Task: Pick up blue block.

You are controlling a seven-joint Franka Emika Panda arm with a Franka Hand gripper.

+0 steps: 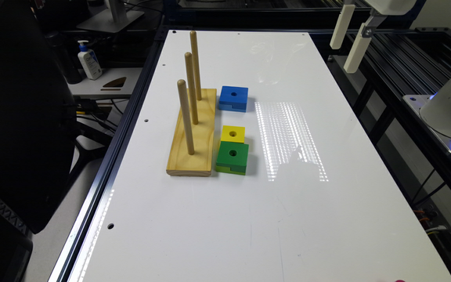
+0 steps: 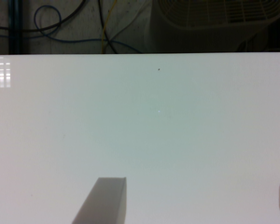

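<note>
On the white bench (image 1: 288, 219), the nearest of the three blocks in the exterior view is the green block (image 1: 232, 157), lying flat with its centre hole facing up and a notch showing on its near side. The smaller yellow block (image 1: 233, 134) lies touching its far edge, also hole up. Beyond a gap of bare bench lies the blue block (image 1: 233, 98), flat on its broad face, hole pointing straight up, its notch cut into the near side; it is square, so no long axis stands out, and its edges run roughly in line with the bench edges. It sits just beside the far end of the wooden peg base (image 1: 193, 135), on the exterior view's right of it, and that base carries three upright pegs (image 1: 191, 88) in a row running away from the camera. The tool (image 1: 350, 38) hangs high over the far corner on the exterior view's right, well apart from the blue block, its two pale fingers (image 2: 105, 201) spread wide with nothing between them.
</note>
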